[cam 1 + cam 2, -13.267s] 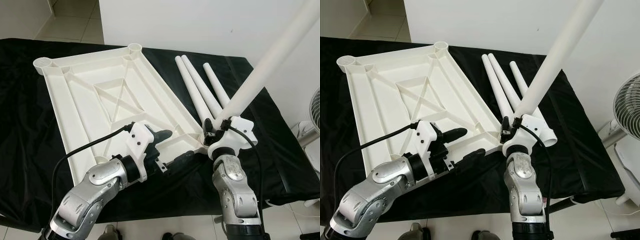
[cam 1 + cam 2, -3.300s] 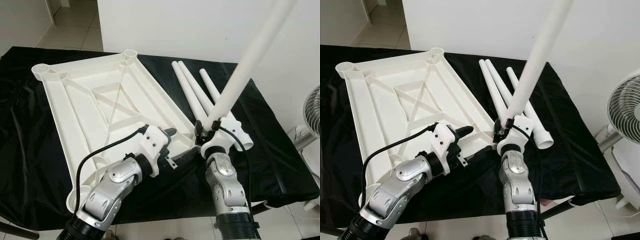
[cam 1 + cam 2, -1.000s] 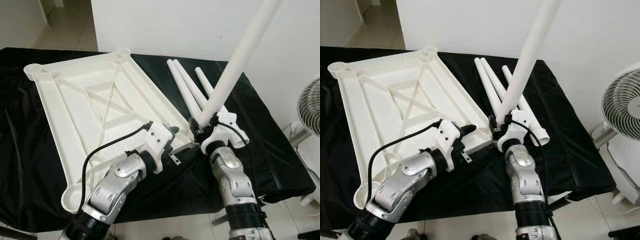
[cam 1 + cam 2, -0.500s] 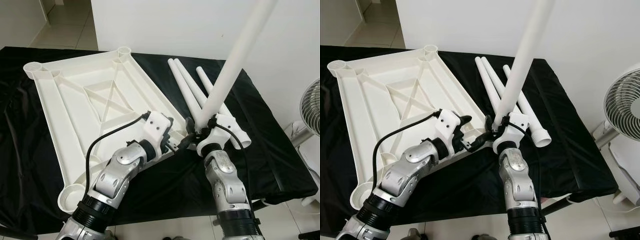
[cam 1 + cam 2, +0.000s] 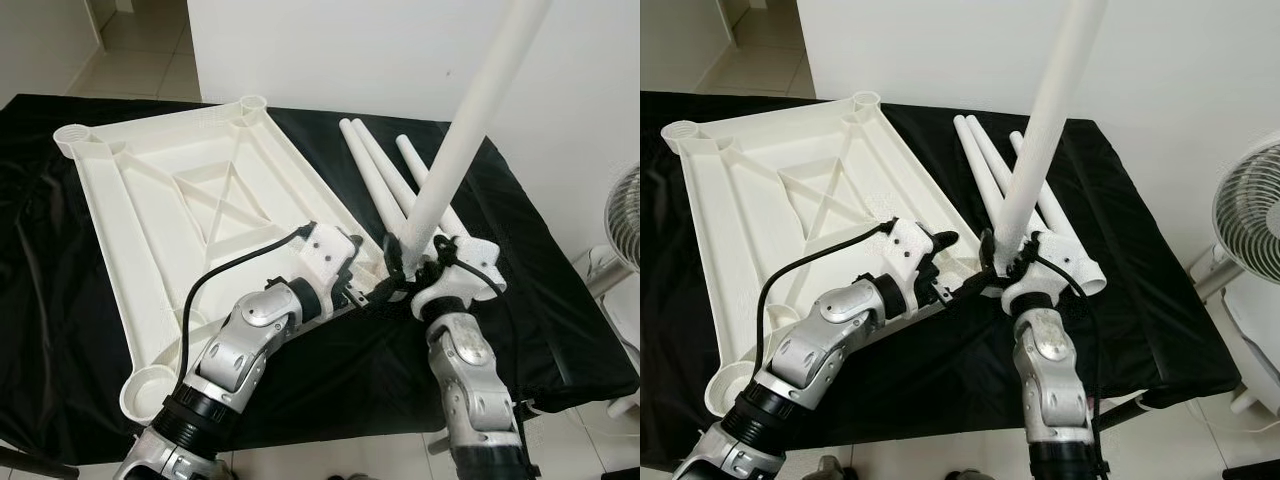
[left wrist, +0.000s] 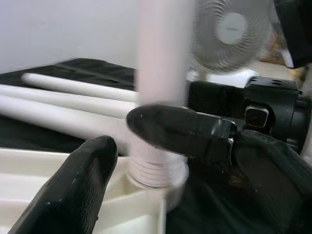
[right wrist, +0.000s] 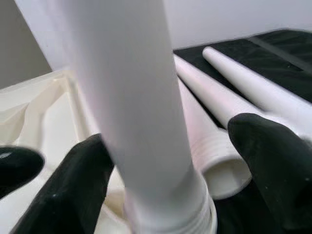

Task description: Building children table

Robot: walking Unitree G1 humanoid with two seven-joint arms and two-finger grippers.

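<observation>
A white plastic table top (image 5: 200, 210) lies upside down on a black cloth. One white leg (image 5: 470, 130) stands tilted, its threaded end (image 6: 156, 173) resting in the near right corner socket. My right gripper (image 7: 168, 141) is open around the leg's base; one of its fingers (image 7: 73, 185) touches the leg, the other stands apart from it. My left gripper (image 5: 962, 265) is open at the same corner, with one finger (image 6: 180, 131) over the cloth just short of the leg and the other over the table top's rim.
Three spare white legs (image 5: 375, 170) lie side by side on the cloth just beyond the right gripper. A standing fan (image 5: 1250, 200) is off the table's right edge. A white wall runs behind the table.
Over the last 13 seconds my left gripper has reached right, from the table top's rim toward the leg's base. The leg stands steeper than 13 seconds ago.
</observation>
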